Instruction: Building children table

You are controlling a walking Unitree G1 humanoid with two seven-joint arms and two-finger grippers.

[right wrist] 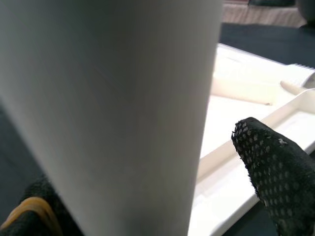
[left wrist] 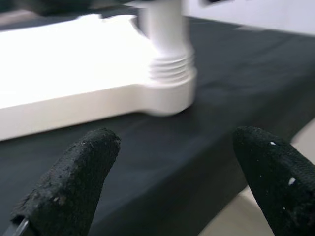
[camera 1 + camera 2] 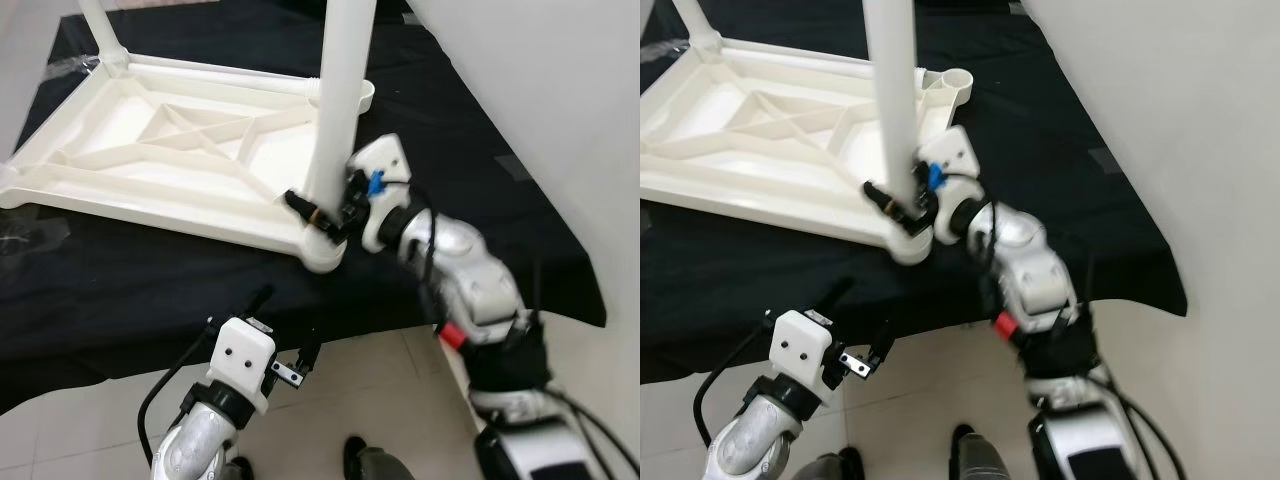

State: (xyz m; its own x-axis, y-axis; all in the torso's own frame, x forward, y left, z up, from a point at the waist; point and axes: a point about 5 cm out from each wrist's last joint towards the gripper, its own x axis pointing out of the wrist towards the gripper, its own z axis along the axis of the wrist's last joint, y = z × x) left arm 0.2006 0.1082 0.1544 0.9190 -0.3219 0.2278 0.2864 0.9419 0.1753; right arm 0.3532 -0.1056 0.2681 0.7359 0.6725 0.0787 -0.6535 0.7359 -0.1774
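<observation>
Between the right pincer's [image 3: 322,214] open fingers stands the table leg [image 3: 338,110]; left pincer [image 3: 285,335] hangs apart below.

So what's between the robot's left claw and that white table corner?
Only bare black cloth lies between the open left gripper and the corner socket, seen in the left wrist view.

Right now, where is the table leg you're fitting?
The white table leg stands upright in the near right corner socket of the upturned tabletop on the black cloth, with the right gripper open around its base, seen in the head views.
</observation>
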